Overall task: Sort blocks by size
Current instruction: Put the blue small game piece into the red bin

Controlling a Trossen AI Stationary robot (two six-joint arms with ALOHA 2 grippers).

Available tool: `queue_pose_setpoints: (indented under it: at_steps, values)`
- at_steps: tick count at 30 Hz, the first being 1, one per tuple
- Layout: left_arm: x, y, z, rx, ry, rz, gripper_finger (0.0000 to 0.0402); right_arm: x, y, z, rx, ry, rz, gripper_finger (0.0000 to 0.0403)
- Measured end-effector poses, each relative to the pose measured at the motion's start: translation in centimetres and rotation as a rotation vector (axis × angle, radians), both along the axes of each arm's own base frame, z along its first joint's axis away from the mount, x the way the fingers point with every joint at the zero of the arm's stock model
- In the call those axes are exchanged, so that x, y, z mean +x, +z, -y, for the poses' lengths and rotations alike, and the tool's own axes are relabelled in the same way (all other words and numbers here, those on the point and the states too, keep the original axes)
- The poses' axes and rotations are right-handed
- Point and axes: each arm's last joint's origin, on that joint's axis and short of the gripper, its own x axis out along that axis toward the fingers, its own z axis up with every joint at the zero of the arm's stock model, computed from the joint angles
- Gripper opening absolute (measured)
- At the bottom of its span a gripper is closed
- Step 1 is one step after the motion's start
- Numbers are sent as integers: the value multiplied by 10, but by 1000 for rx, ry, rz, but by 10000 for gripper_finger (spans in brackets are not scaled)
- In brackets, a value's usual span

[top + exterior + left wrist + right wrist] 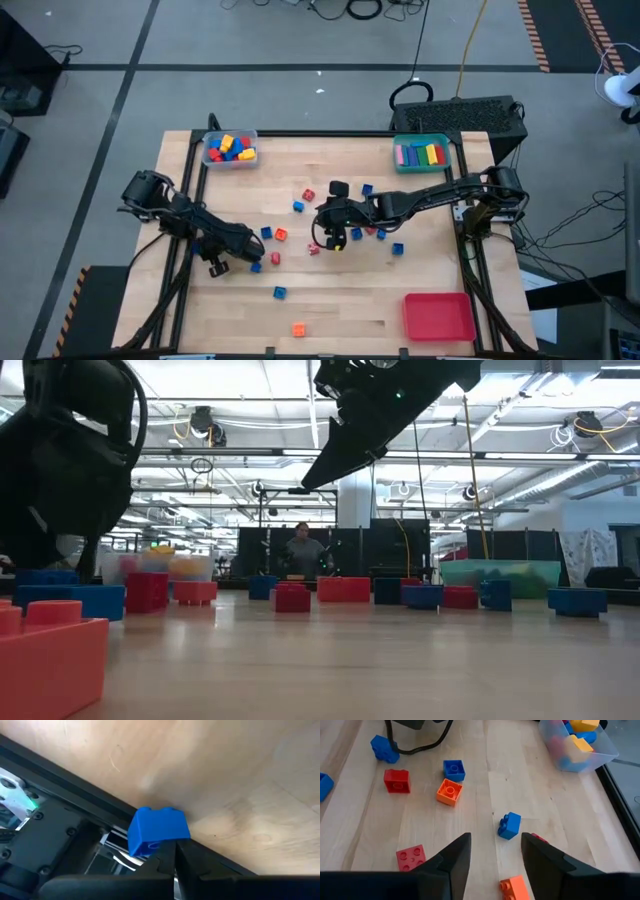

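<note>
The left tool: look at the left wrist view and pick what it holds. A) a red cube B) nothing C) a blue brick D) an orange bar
B: in the left wrist view the left tool is shut on nothing; a blue brick sits right at its dark fingertips above the wooden table.

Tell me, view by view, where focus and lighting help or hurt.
Low view: the nearest red block is blurred, bright ceiling lights leave the arms as dark silhouettes. Left wrist view: the blue block is sharp, the wood beyond is soft. Right wrist view: evenly lit, loose blocks crisp, only the clear tray slightly soft. High view: even light, faint shadows.
</note>
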Motion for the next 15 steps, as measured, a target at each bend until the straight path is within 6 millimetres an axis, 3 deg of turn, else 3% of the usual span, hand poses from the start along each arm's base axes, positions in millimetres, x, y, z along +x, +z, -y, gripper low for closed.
queue_pose_setpoints:
  at_steps: [8,11,15]
  values:
    - [23,10,5,8,-95,120,8,0,2,0,-2,2,12,141]
    - [44,20,7,9,-161,243,8,-1,3,0,-2,2,13,141]
    - [83,51,4,87,-273,433,8,-2,8,0,-3,4,25,141]
